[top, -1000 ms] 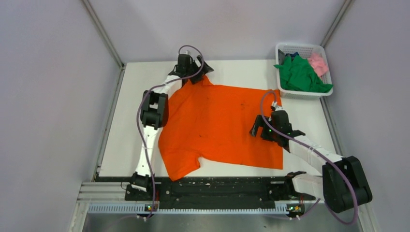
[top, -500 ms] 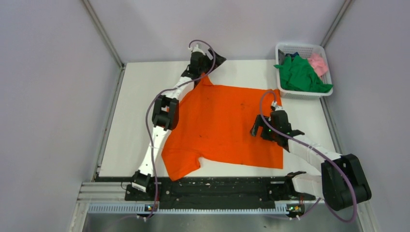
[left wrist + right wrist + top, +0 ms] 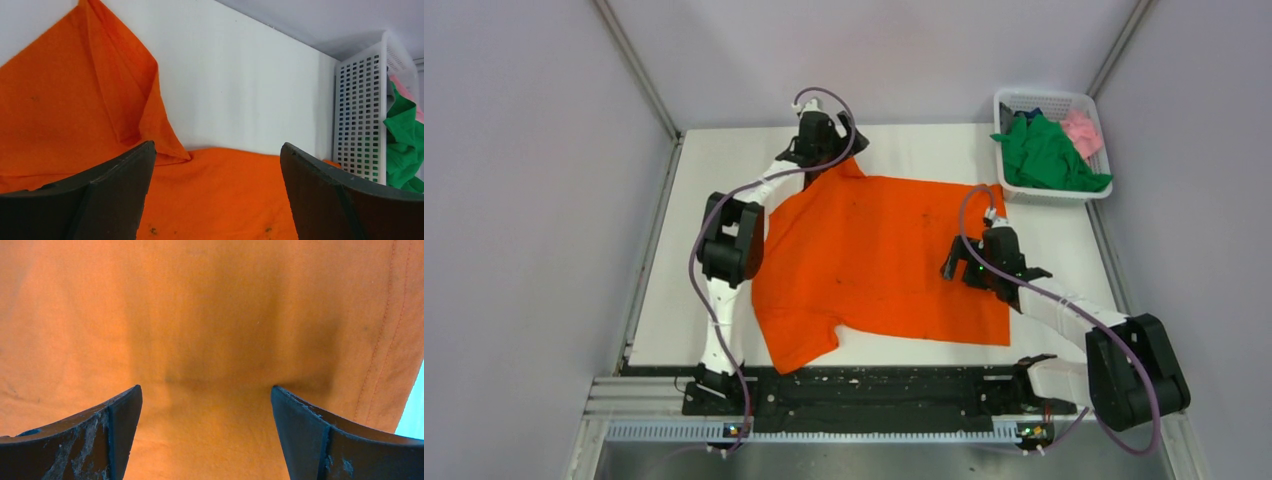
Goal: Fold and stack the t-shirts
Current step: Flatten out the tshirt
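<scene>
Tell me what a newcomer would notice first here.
A bright orange t-shirt lies spread across the white table, with the left gripper open at its far left corner and the right gripper open over its right side. A white basket at the far right holds a green t-shirt and a pink t-shirt.
</scene>
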